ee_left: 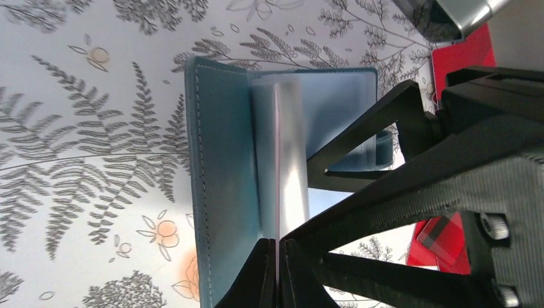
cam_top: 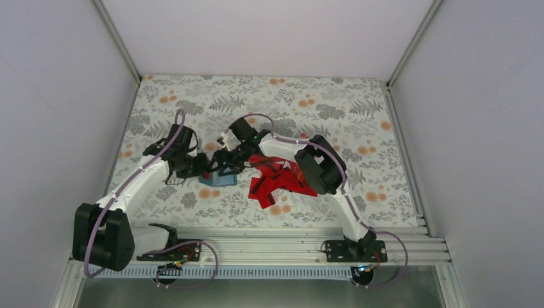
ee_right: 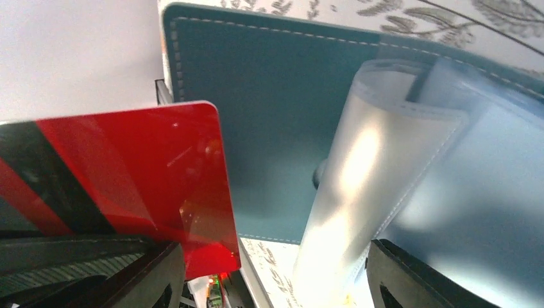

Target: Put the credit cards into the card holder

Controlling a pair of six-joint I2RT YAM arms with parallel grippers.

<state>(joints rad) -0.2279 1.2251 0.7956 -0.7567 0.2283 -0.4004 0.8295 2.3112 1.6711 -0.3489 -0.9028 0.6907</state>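
The card holder (cam_top: 218,179) lies open on the flower-patterned table (cam_top: 289,102), left of centre, between the 2 grippers. Its teal cover lies flat on the cloth and its clear sleeves stand up from the spine. The left gripper (ee_left: 277,269) has its jaws pressed together on 1 red credit card, holding it upright above the cover; its edge shows as a thin red line. The right gripper (ee_right: 266,276) hangs just over the holder from the other side, its jaws wide apart, with a bowed sleeve between them. The left gripper's red card (ee_right: 141,173) with a black stripe lies across the finger (ee_right: 147,269) on the left of the right wrist view, its corner just above the teal cover. The rest of the credit cards (cam_top: 282,181) lie in a loose red heap on the table just right of the holder, partly under the right arm
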